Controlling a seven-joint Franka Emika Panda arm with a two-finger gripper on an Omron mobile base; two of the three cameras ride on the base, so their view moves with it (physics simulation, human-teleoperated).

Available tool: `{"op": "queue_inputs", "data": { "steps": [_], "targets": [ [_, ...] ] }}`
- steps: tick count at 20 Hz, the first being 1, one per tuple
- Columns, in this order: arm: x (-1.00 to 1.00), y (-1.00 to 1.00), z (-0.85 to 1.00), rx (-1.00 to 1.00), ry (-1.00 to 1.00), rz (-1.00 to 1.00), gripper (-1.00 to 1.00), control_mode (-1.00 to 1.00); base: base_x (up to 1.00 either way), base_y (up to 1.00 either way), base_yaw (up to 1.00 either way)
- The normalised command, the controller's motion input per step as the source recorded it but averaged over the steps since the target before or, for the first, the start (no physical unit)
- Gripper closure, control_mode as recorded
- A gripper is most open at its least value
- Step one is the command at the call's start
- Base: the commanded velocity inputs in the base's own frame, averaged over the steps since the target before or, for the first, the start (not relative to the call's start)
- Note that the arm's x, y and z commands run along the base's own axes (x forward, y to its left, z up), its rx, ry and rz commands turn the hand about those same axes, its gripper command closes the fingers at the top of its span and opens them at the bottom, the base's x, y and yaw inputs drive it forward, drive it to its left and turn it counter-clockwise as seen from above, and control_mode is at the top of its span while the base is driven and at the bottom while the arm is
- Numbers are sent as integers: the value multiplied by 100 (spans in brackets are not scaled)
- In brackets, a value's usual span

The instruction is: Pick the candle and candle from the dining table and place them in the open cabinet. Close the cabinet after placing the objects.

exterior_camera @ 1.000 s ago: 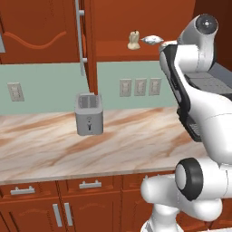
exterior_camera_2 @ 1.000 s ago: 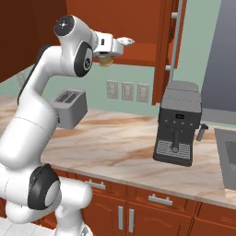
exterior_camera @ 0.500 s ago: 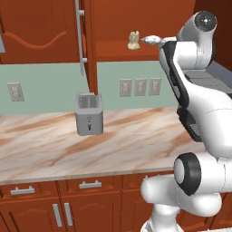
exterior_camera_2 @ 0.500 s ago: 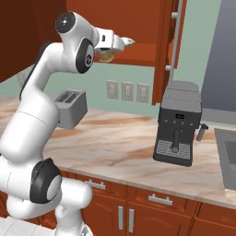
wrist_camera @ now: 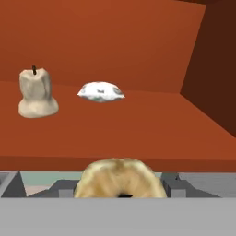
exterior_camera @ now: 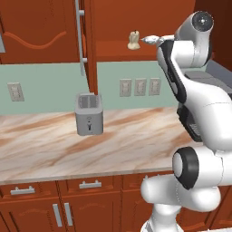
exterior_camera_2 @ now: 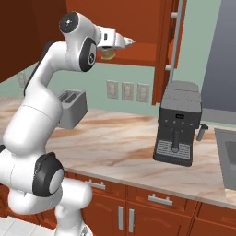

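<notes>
One cream candle [wrist_camera: 38, 94] on cabinet [wrist_camera: 138, 124] shelf, claw [wrist_camera: 120, 184] clamped on tan candle [wrist_camera: 119, 177] (white pouch [wrist_camera: 101, 91] nearby)

Grey toaster [exterior_camera: 89, 114] on marble counter [exterior_camera: 45, 145], black coffee machine [exterior_camera_2: 178, 122], wall outlets [exterior_camera: 139, 86]

The white jointed arm is rising high and reaching forward at the upper right of the left base view, its two-finger end effector [exterior_camera: 146, 40] clamping a tan-yellow candle [wrist_camera: 118, 178].
</notes>
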Motion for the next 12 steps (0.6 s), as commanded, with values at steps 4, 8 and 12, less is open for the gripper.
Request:
{"op": "queue_inputs", "data": {
  "steps": [4, 8, 12],
  "targets": [
    [38, -2, -10, 0, 0, 1, 100, -100, 0, 0, 0],
    [38, -1, -13, 0, 0, 1, 100, -100, 0, 0, 0],
    [32, -3, -7, 0, 0, 1, 100, -100, 0, 0, 0]
  ]
}}
